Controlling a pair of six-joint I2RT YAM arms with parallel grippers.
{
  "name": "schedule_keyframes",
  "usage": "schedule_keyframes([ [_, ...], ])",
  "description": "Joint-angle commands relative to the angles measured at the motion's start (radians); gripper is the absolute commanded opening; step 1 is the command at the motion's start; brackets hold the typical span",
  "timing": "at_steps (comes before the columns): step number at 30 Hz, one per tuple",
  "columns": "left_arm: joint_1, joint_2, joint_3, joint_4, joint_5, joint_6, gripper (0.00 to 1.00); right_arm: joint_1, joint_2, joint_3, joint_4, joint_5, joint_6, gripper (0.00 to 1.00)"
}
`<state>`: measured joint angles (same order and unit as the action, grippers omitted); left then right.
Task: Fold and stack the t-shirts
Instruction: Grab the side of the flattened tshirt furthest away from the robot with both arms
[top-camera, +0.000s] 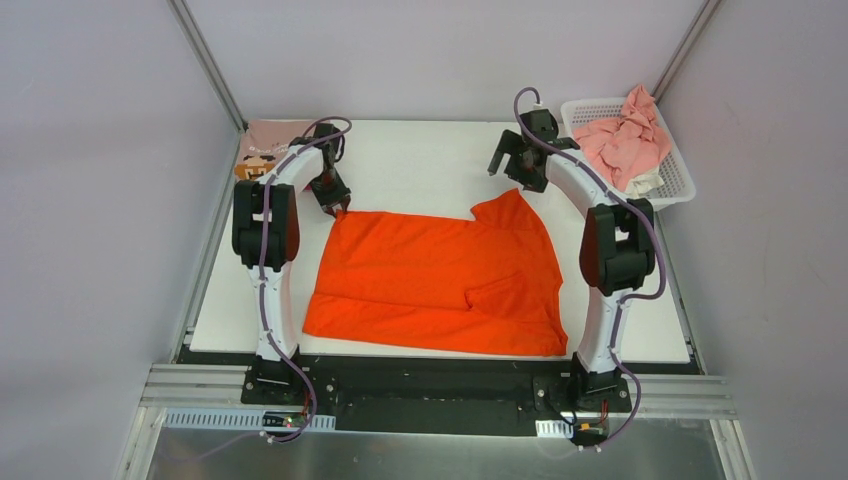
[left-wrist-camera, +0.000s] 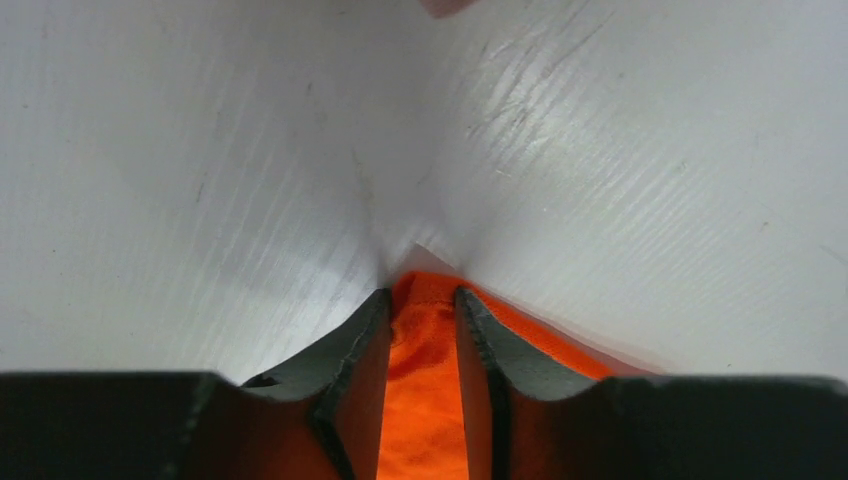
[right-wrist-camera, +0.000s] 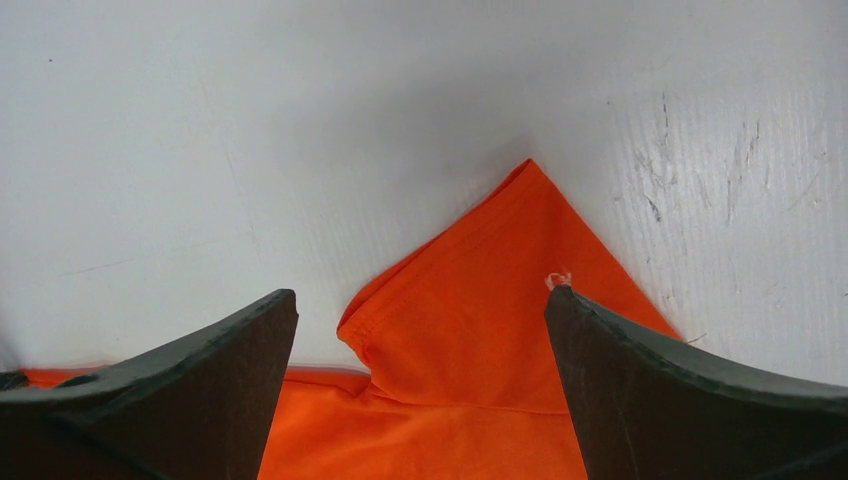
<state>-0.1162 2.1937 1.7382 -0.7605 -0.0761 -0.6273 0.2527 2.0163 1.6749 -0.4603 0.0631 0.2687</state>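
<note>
On the worktop (top-camera: 420, 160) the orange shirt (top-camera: 430, 280) lies centre, barely folded, its ten-o'clock corner clenched in the left pincer (top-camera: 341, 209), the right pincer (top-camera: 512, 170) released over its one-o'clock sleeve; pink shirts (top-camera: 625, 140) in the basket (top-camera: 683, 178) not yet folded.

T-shirt (top-camera: 440, 275) on table (top-camera: 420, 160), basket (top-camera: 678, 178) far-right

On the white table (top-camera: 420, 160), a lattice basket (top-camera: 683, 176) stands in the far right corner.

The left arm (top-camera: 268, 222) reaches forward and bends down, its gripper (left-wrist-camera: 422, 293) low, fingers (left-wrist-camera: 352, 350) pinched on a shirt (top-camera: 440, 275) corner. The right arm (top-camera: 612, 240) arches forward, its gripper (right-wrist-camera: 420, 292) pointing down with fingers (right-wrist-camera: 200, 385) spread wide.
</note>
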Motion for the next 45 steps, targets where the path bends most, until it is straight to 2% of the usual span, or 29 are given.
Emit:
schedule_keyframes([
  [1,0.001,-0.001,-0.035,-0.011,0.032,0.016,0.16,-0.01,0.018,0.056,-0.01,0.028,-0.001,0.99],
  [2,0.001,-0.001,-0.038,-0.012,0.031,0.018,0.03,-0.013,0.027,0.06,-0.012,0.03,-0.001,0.99],
  [3,0.001,-0.004,-0.042,-0.012,0.031,0.019,0.0,-0.015,0.038,0.073,-0.018,0.029,0.001,0.99],
  [12,0.001,-0.054,-0.09,0.035,0.023,0.043,0.0,-0.027,0.204,0.241,-0.098,0.066,-0.027,0.97],
  [19,0.0,-0.084,-0.115,0.058,0.023,0.06,0.0,-0.044,0.349,0.414,-0.195,0.038,0.001,0.85],
  [27,0.0,-0.092,-0.121,0.065,0.035,0.066,0.0,-0.045,0.371,0.39,-0.237,0.051,0.001,0.65],
  [36,0.0,-0.092,-0.124,0.069,0.044,0.065,0.0,-0.034,0.292,0.26,-0.213,0.06,-0.009,0.62],
  [39,-0.001,-0.093,-0.124,0.07,0.046,0.065,0.0,-0.031,0.29,0.254,-0.21,0.064,-0.012,0.55],
  [45,0.0,-0.093,-0.12,0.07,0.05,0.071,0.0,-0.026,0.293,0.272,-0.207,0.069,-0.009,0.27],
])
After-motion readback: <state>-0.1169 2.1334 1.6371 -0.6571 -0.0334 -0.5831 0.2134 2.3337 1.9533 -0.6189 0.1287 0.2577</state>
